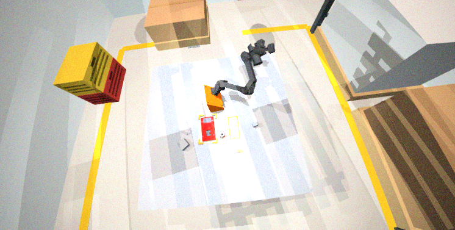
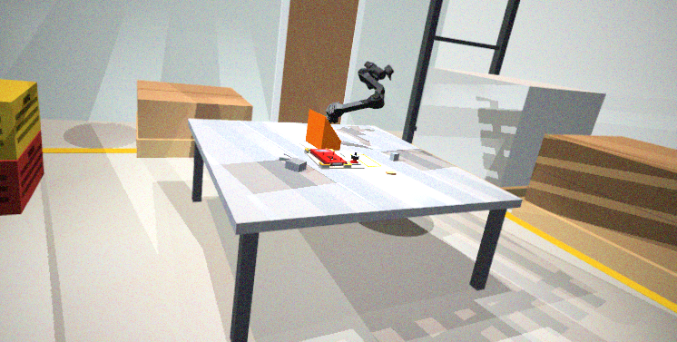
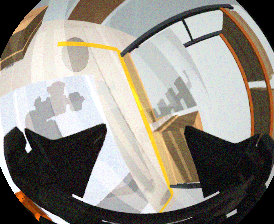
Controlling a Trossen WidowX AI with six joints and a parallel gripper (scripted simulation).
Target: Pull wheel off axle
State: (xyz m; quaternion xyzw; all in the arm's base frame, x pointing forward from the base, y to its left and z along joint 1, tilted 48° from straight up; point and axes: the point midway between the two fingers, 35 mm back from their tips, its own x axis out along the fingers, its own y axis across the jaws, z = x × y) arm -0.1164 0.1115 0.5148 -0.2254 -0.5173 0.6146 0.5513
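A small upright black and red piece [image 1: 222, 135] [image 2: 355, 157] stands right of the red board; it looks like the axle with the wheel, but is too small to tell the parts apart. A thin yellow outlined rectangle [image 1: 229, 128] lies on the table just right of it, nothing visible inside. My gripper [image 1: 265, 55] [image 3: 146, 129] is open and empty, raised high above the back right of the table, far from the small piece. Its two dark fingers stand wide apart in the wrist view.
A red board [image 1: 204, 129] [image 2: 324, 153] with yellow corner marks around it lies left of the piece. An orange wedge [image 1: 213, 100] [image 2: 316, 131] stands behind, beside my arm's base. Grey blocks [image 1: 183, 144] [image 2: 296, 164] lie left; a small block [image 1: 255, 124] [image 2: 394, 156] lies right, a yellowish piece [image 1: 240, 150] [image 2: 390, 172] in front.
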